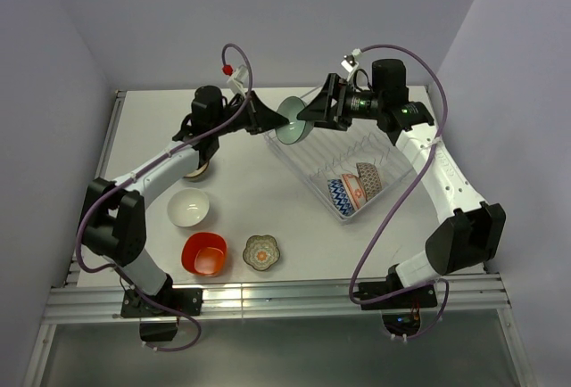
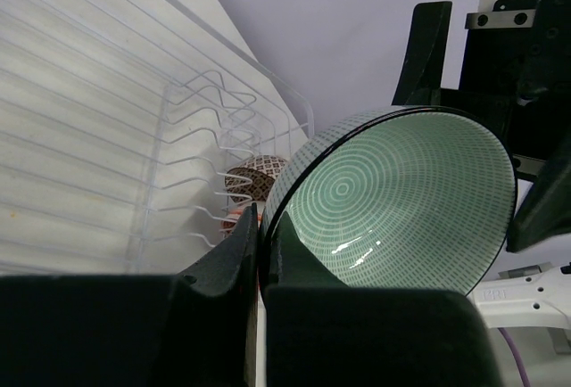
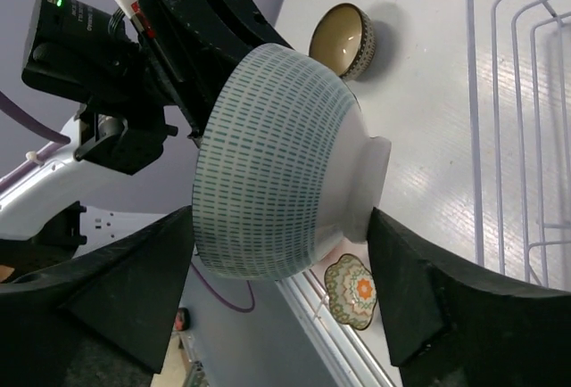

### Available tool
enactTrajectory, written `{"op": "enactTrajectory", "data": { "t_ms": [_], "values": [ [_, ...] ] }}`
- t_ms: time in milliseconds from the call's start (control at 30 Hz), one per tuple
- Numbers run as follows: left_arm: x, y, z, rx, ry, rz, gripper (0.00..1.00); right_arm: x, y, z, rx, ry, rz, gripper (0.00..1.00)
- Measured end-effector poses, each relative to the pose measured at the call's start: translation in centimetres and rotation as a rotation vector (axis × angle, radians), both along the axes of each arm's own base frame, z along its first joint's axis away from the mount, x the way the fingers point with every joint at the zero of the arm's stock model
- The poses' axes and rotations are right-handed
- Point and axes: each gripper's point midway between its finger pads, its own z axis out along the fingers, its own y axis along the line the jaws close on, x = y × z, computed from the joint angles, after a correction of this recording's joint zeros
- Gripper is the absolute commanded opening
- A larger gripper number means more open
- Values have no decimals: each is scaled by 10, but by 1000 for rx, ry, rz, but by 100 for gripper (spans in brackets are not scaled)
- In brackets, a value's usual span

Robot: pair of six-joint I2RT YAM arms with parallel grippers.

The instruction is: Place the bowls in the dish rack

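Left tool (image 2: 261, 237) clamps the rim of the pale teal round bowl (image 2: 393, 200), held aloft on edge. Right tool (image 3: 281, 226), at its 3 o'clock, straddles rim and foot; whether it grips, I cannot tell. The silver-white wire dish rack (image 1: 308, 168) lies at 5 o'clock, nearer the right arm.

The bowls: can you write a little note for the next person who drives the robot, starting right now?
Left gripper: shut on the teal bowl at its rim, holding it in the air above the dish rack, at its far-left end.
Right gripper: open, fingers either side of that bowl; no clear grip yet.
Done: three patterned bowls stand in the rack.
Left: rack the teal bowl, then the white bowl, orange-red bowl, flower-shaped bowl and dark brown bowl from the table.
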Motion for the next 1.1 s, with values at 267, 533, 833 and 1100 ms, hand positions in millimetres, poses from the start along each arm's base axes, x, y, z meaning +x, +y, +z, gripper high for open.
{"op": "enactTrajectory", "data": {
  "t_ms": [267,533,833,1100],
  "values": [
    [-1,1,4,-14,2,-5,0,1,1,2,18,0,3,72],
    [-3,-1,6,-23,-1,-21,0,-5,6,10,69,24,40,95],
    [-5,-1,8,-28,-4,-31,0,-8,7,12,80,29,58,82],
    [-6,0,11,-36,-9,-36,14,-8,6,12,78,23,61,10]
  ]
}}
